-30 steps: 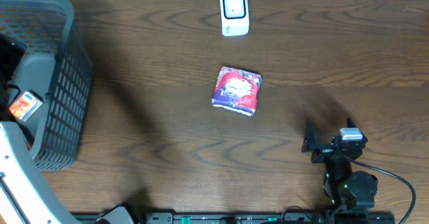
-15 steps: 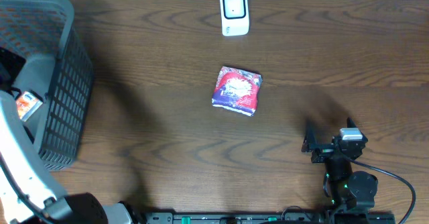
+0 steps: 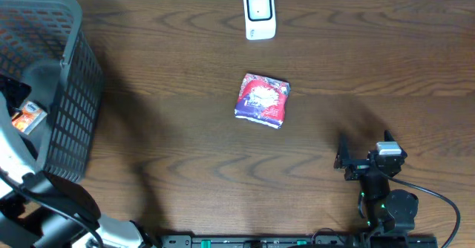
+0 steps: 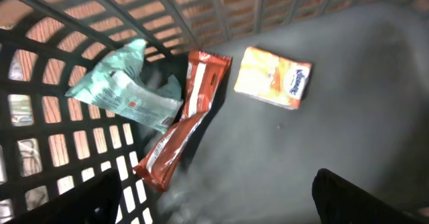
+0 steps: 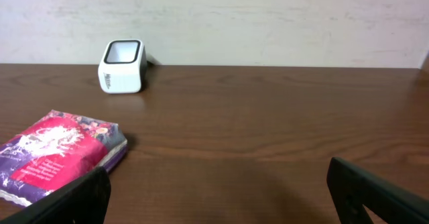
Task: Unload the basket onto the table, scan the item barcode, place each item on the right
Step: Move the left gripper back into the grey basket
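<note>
Packet (image 3: 263, 99) flat on table (image 3: 371, 70) (red and purple) | scanner (image 3: 260, 14) well apart

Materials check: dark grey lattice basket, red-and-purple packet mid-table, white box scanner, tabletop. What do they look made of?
Dark grey lattice basket: matte moulded plastic, judging by its uniform grid openings.
Red-and-purple packet: glossy printed film, probably plastic, with crinkled edges and a sheen.
White box scanner: smooth hard plastic with a pale, dark-rimmed window.
Tabletop: dark wood grain. Whether it is solid, veneer or laminate cannot be told.
</note>
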